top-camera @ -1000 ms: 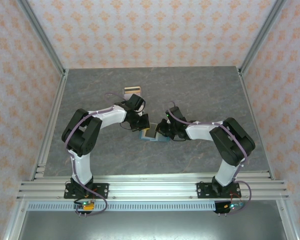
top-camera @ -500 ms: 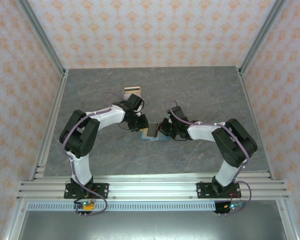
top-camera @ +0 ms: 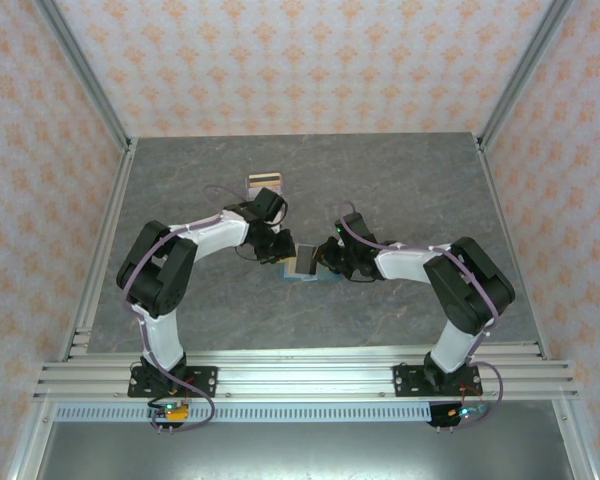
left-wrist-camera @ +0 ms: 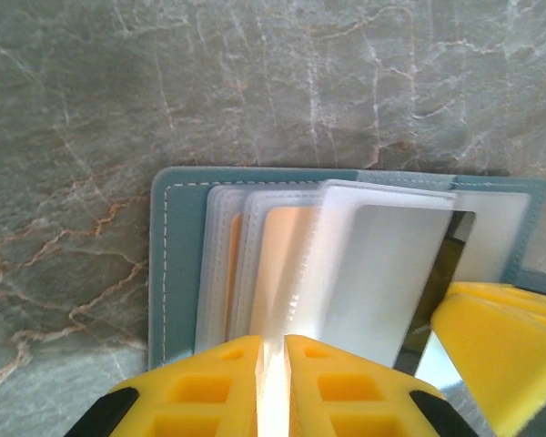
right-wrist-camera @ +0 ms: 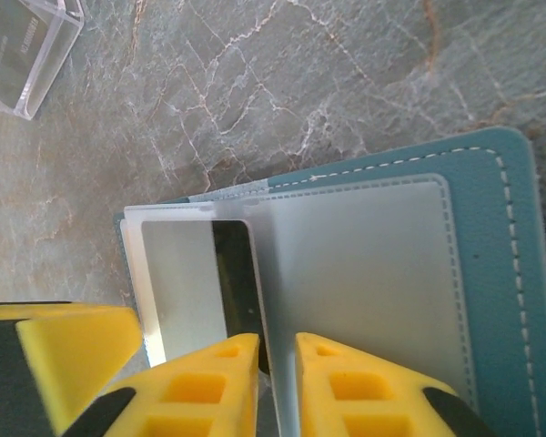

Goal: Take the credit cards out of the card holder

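Honestly, status: somewhere in the middle, going by how things lie.
Card holder (left-wrist-camera: 164, 273): lying open and flat mid-table (top-camera: 400, 180), right between my two claws, clear sleeves fanned up off the panel.
Done so far: a small pile of cards (top-camera: 265, 182), tan and white, sits well apart on the far side. I read those as the ones that are out.
Left to do: at least an orange card (left-wrist-camera: 287, 246) is tucked in a sleeve, and a dark-striped card (right-wrist-camera: 237, 273) sits in another, so the holder isn't emptied.
My left claw (left-wrist-camera: 273, 364): jaws nearly together, slightly open over the clear sleeves (left-wrist-camera: 296, 300). Can't tell if a card is in that gap.
My right claw (right-wrist-camera: 278, 373): fingers straddle the sleeve edge beside the dark-striped card with a narrow gap. Whether it's biting or only around it, I can't tell.
Guess at the step: one claw pins the sleeve while the other works a card free.
Odd bit: some clear-edged thing (right-wrist-camera: 27, 55) off to the side, no idea what.
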Action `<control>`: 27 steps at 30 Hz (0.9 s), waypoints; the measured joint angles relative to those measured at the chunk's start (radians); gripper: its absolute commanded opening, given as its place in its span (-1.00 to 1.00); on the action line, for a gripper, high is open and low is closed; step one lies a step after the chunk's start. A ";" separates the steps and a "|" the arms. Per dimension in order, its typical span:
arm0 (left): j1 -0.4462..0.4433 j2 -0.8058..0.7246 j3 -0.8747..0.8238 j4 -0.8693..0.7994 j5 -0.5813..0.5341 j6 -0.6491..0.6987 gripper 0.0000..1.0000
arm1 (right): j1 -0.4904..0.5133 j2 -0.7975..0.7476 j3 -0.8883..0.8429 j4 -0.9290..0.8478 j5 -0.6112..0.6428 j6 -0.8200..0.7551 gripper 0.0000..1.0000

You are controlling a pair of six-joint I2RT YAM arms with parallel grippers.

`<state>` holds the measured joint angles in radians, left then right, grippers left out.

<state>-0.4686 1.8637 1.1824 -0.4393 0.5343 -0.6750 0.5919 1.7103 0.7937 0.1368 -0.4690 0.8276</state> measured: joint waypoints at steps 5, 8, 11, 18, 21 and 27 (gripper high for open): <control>-0.001 -0.020 0.001 0.004 0.015 0.003 -0.73 | 0.000 0.000 0.000 0.000 -0.003 0.003 -0.52; -0.001 -0.018 0.002 0.005 0.023 0.003 -0.75 | 0.000 0.002 0.000 0.000 -0.003 0.003 -0.52; -0.001 -0.003 0.011 0.008 0.027 0.003 -0.76 | 0.000 0.002 0.000 0.002 -0.004 0.003 -0.52; -0.001 0.044 0.015 0.011 0.029 0.003 -0.79 | -0.004 0.003 0.000 0.012 -0.023 0.003 -0.53; -0.001 0.044 0.016 0.011 0.026 0.002 -0.79 | -0.014 0.004 0.000 0.026 -0.041 0.004 -0.53; -0.001 0.045 0.016 0.011 0.025 0.002 -0.79 | -0.021 0.031 0.000 0.050 -0.080 0.008 -0.54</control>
<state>-0.4698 1.9083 1.1980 -0.4278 0.5594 -0.6727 0.5705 1.7416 0.7940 0.1867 -0.5495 0.8352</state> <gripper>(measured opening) 0.106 0.234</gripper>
